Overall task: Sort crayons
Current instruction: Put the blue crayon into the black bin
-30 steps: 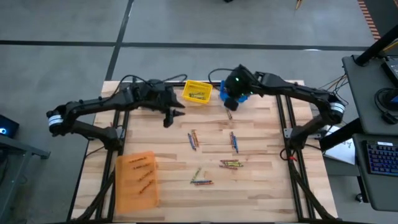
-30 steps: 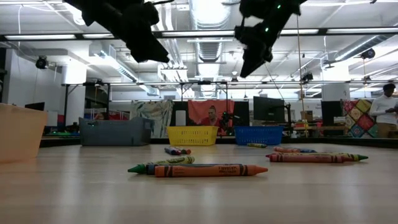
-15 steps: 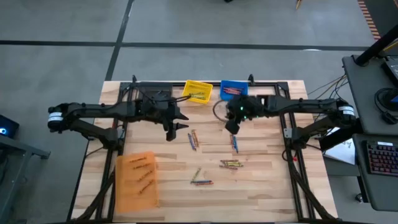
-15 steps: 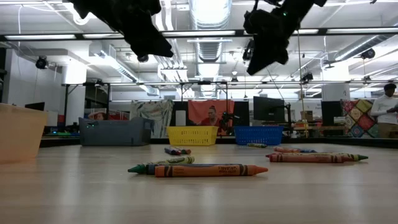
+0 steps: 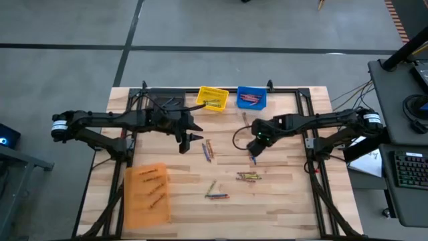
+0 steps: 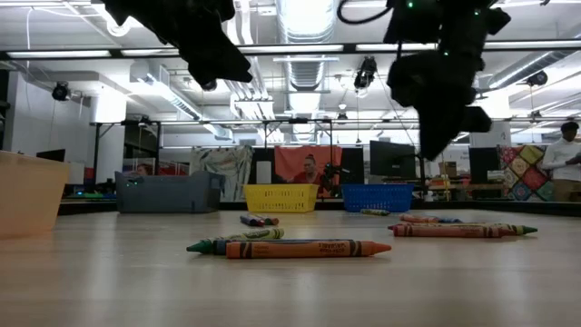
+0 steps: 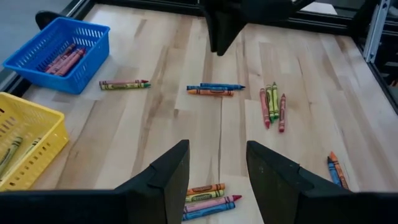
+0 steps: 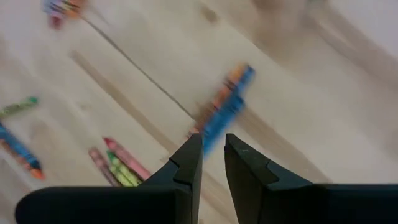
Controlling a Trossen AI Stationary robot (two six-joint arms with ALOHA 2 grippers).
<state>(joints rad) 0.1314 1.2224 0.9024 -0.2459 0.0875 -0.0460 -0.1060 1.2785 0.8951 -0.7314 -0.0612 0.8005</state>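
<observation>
Crayons lie scattered over the middle of the surface, and the right end effector [image 5: 253,148] hangs just above a blue-and-orange pair [image 8: 224,106], its fingers nearly together with only a narrow gap and nothing held. To do this pick well, it should line the gap across 1 stick, not both, then descend straight. The left end effector [image 7: 216,180] hovers released above another small cluster [image 7: 208,200]. Blue bin [image 5: 252,98] and yellow bin [image 5: 212,98] sit at the far edge, orange bin [image 5: 147,194] near the left front corner
</observation>
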